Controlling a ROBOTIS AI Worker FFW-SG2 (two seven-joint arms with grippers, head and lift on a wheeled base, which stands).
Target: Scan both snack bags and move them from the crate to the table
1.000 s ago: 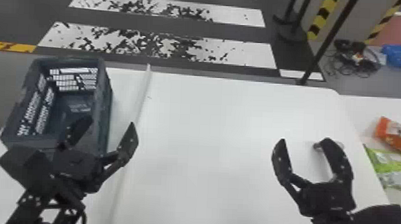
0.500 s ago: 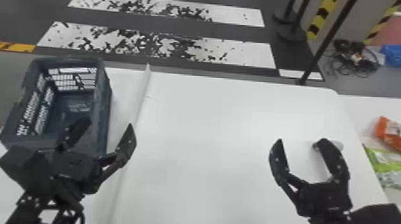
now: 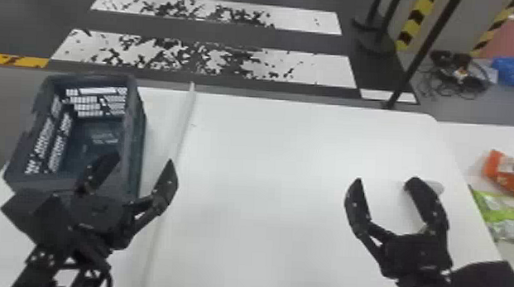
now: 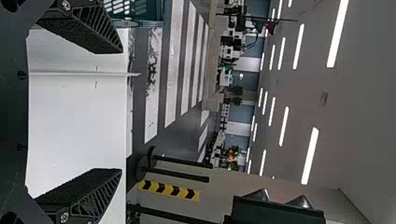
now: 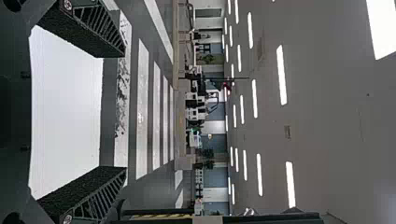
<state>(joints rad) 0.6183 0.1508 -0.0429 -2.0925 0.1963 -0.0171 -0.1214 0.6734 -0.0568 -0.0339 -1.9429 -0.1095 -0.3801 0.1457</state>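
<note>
In the head view the dark blue-grey crate (image 3: pixel 133 148) stands at the table's left, with no bag visible inside. My left gripper (image 3: pixel 139 158) is open over the crate's near right part, nothing between its fingers. At the right, my right gripper (image 3: pixel 385 182) stands open and holds nothing. An orange snack bag (image 3: pixel 511 173) and a green snack bag (image 3: pixel 506 207) lie together on a white surface at the far right, beyond the right gripper. The left wrist view has the left gripper (image 4: pixel 119 109) spread wide, and the right wrist view has the right gripper (image 5: pixel 123 112) likewise.
A raised white strip (image 3: pixel 182 129) runs front to back on the table (image 3: pixel 267 174), beside the crate. A small pale object (image 3: pixel 435 187) lies behind the right gripper's outer finger. Past the table's far edge are a dark post (image 3: pixel 421 57) and cables on the floor.
The right gripper has shifted slightly to the left, still open. My left arm, the crate and the bags look unmoved.
</note>
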